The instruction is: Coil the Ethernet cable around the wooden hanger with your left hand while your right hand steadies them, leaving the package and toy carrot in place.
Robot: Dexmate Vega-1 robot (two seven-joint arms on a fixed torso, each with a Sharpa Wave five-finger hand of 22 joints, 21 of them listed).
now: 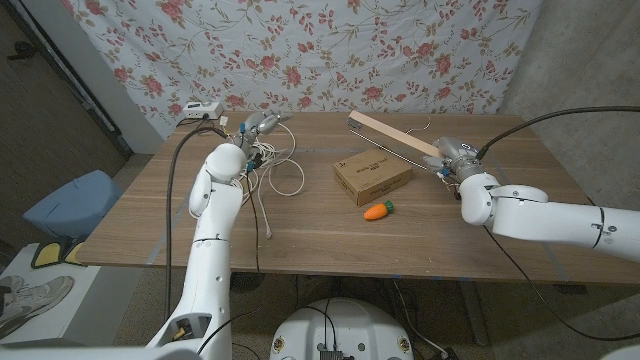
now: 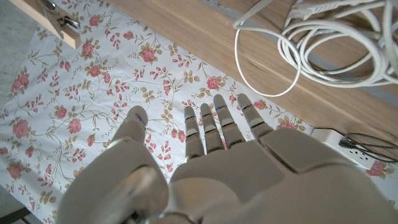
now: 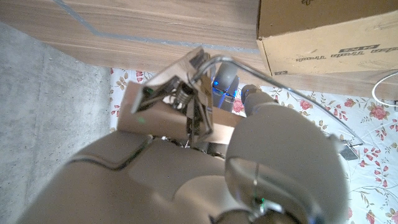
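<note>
Above the tabletop [image 1: 180,225] the right hand [image 1: 452,160] grips the hanger's [image 1: 392,135] near end, its fingers mostly hidden. The cable [image 1: 280,172] lies loosely coiled beside the left hand [image 2: 205,168], which is empty with fingers spread. The package [image 1: 372,176] and carrot [image 1: 378,210] sit between.

Both arms glossy white, rounded shells with bulbous joints; a black cable runs along each. Left hand [image 2: 217,168] pale grey, segmented fingers [image 2: 221,121] with thin blue lines near the tips. Right hand [image 3: 249,155] same grey, blue glow, possibly an LED.
</note>
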